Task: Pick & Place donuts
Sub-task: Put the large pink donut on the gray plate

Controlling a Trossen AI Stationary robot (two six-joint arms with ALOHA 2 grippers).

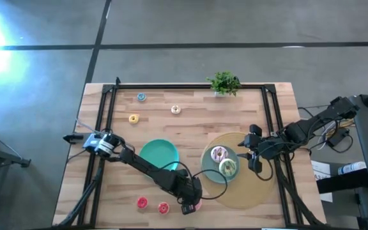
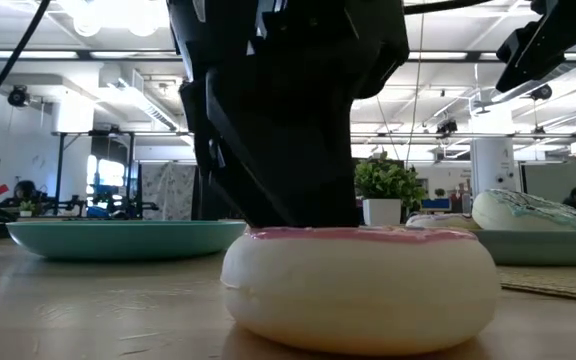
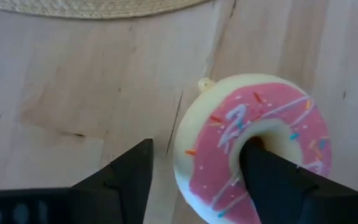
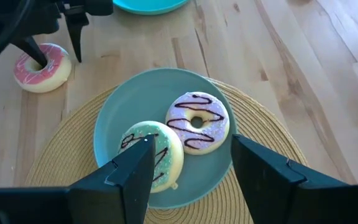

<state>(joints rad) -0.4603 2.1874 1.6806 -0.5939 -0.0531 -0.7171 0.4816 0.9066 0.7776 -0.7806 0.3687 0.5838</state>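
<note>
The pink-frosted donut (image 3: 272, 118) lies flat on the wooden table near its near edge (image 1: 197, 205) (image 2: 358, 290). My left gripper (image 3: 197, 146) stands over it, open, pointing down (image 1: 189, 195). The green donut (image 4: 151, 152) leans on the white-pink donut (image 4: 197, 121), which lies flat on a teal plate (image 4: 110, 124) that sits on a woven mat (image 4: 278, 137). My right gripper (image 4: 191, 152) hovers open above that plate's right side (image 1: 255, 156) and touches nothing. My left gripper comes from above with one finger (image 3: 260, 168) down in the pink donut's hole (image 3: 253, 134). The other finger (image 3: 135, 171) stands outside the ring, clear of the outer wall. The donut rests flat on the table. Whether the inner finger touches the hole's wall, I cannot tell.
A second teal plate (image 1: 158, 153) holds nothing and lies left of the mat. Two tiny red donuts (image 1: 142, 202) (image 1: 163, 207) lie by the near edge; blue (image 1: 141, 97), yellow (image 1: 133, 118) and cream (image 1: 176, 109) ones lie farther back. A potted plant (image 1: 223, 83) stands at the far edge.
</note>
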